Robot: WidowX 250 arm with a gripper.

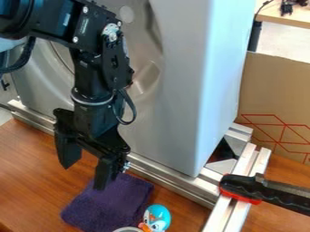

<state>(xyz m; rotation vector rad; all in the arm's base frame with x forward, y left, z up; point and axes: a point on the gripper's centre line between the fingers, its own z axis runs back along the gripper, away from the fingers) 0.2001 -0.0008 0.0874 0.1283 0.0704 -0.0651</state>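
Your pincer [82,177] hangs over the desk [36,170], in front of the metal rail [172,177] that runs along the desk's far edge. Its two fingers stand wide apart and hold nothing. One fingertip overlaps the upper border of the purple cloth [112,205] in this view; you cannot tell from here whether they touch.

The cloth lies flat on the desk, well in from the far left corner and near that rail, in what looks like a folded, rough square. Just beside its side toward the clamp sits a blue toy [158,215] with an orange beak, and a round pale rim [128,229] is close by. Farther right, a black and red clamp [241,187] sits on the rails beside the grey appliance [181,86].

Judging by its nap, expect the cloth to be light, limp and grippy, with no risk of breakage. It will sag and may unfold if you pinch just the top layer. Your best hold is the border nearest the far edge, away from the toy: get a finger on either side of a gathered ridge and close through all layers. Keep off the toy's side; it looks smooth, rounded and easily tipped.
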